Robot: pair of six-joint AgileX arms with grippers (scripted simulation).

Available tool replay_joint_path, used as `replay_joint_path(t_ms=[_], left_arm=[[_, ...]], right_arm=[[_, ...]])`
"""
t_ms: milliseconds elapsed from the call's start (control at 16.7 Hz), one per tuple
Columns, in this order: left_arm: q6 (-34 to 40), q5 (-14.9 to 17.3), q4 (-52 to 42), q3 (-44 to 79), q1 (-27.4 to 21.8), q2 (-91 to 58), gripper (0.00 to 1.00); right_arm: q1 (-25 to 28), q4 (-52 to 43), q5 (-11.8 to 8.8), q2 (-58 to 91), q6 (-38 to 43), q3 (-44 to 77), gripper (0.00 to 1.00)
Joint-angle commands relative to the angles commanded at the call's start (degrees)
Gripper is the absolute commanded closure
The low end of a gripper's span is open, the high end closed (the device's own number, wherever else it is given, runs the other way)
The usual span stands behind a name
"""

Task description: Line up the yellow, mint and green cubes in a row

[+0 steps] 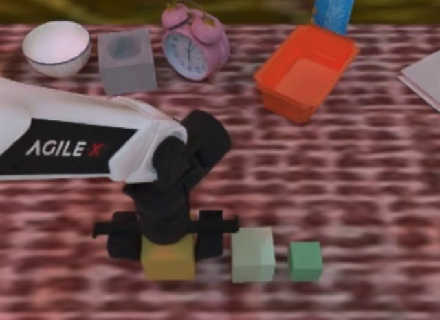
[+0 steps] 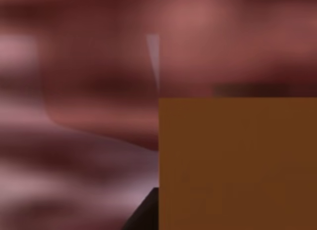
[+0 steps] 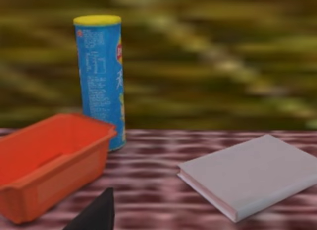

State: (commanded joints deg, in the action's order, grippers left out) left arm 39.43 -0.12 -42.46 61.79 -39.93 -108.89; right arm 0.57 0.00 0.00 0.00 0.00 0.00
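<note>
The yellow cube (image 1: 168, 261) rests on the table near the front edge. Immediately to its right stands the mint cube (image 1: 253, 254), then the smaller green cube (image 1: 305, 260), all three in one line. My left gripper (image 1: 168, 241) reaches down over the yellow cube, a dark finger pressed against each side, shut on it. In the left wrist view the yellow cube (image 2: 237, 165) fills the lower right, with one finger (image 2: 146, 215) against its edge. My right arm is out of the top view; its wrist view shows one dark finger (image 3: 101, 212), with the orange bin, the blue can and the pale book beyond it.
Along the back stand a white bowl (image 1: 56, 47), a grey block with a dark round mark (image 1: 126, 60), a pink alarm clock (image 1: 194, 43), an orange bin (image 1: 307, 71) and a blue can (image 1: 335, 9). A pale book (image 1: 423, 76) lies at the right edge.
</note>
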Motion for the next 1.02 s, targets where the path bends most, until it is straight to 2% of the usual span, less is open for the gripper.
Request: replay_joint_path(t_ms=[300,1020], left_arm=[[0.0,0.0,0.0,0.0,0.0,0.0,0.02],[0.1,0.0,-2.4,1.6,0.0,0.9,0.00]], right_arm=[[0.0,0.0,0.0,0.0,0.0,0.0,0.00],[0.0,0.0,0.0,0.0,0.0,0.0,0.00]])
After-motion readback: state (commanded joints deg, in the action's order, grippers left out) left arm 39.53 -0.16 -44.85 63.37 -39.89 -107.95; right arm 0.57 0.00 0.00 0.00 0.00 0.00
